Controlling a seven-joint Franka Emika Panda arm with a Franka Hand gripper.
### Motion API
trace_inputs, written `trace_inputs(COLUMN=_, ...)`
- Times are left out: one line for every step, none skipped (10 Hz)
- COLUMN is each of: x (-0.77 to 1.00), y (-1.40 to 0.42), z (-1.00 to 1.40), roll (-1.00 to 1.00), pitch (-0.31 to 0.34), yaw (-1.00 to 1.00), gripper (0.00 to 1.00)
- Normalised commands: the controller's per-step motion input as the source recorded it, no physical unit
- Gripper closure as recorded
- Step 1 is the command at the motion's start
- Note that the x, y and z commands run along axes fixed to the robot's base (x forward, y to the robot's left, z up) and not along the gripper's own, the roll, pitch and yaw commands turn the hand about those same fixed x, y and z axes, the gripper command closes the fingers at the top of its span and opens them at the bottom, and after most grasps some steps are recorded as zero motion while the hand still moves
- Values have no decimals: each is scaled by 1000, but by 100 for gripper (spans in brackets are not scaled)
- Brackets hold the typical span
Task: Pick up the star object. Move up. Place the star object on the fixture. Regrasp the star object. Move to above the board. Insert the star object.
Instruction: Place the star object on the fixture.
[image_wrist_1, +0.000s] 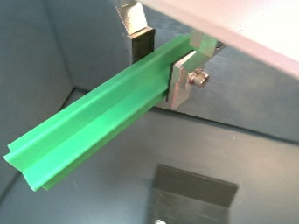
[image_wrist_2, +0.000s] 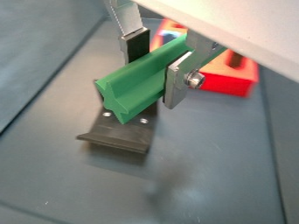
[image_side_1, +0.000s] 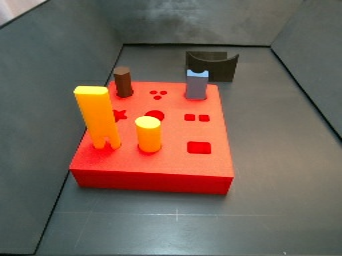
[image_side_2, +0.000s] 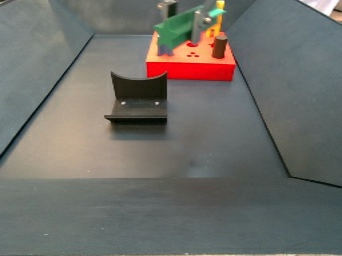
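Observation:
My gripper (image_wrist_1: 162, 63) is shut on the star object (image_wrist_1: 93, 114), a long green ridged bar held across the jaws, with most of its length sticking out to one side. In a wrist view the bar (image_wrist_2: 135, 83) hangs in the air over the fixture (image_wrist_2: 117, 131), apart from it. In a side view the gripper (image_side_2: 191, 15) holds the bar (image_side_2: 174, 30) high up, in front of the red board (image_side_2: 201, 65), and the fixture (image_side_2: 138, 97) stands on the floor nearer the camera. The gripper and the bar do not show in the side view that faces the board (image_side_1: 174, 160).
On the board stand a tall yellow peg (image_side_1: 94, 118), a short yellow cylinder (image_side_1: 148, 133), a brown peg (image_side_1: 123, 82) and a grey-blue notched peg (image_side_1: 198, 85). The fixture (image_side_1: 211, 65) sits behind the board. Dark sloping walls ring the floor.

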Motion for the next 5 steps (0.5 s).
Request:
trace_inputs(x=1000, y=-124, z=38, roll=-18, pitch=152, yaw=1000, gripper=100)
trace_inputs(x=1000, y=-109, z=39, roll=-21, pitch=167, yaw=1000, gripper=100)
trace_inputs(x=1000, y=-76, z=32, roll=-28, pitch=209, yaw=1000, gripper=100)
trace_inputs(x=980, y=-50, z=29, roll=-37, pitch=260, yaw=1000, gripper=100)
trace_inputs(x=897, y=-32, z=26, roll=-45, pitch=312, yaw=1000, gripper=100)
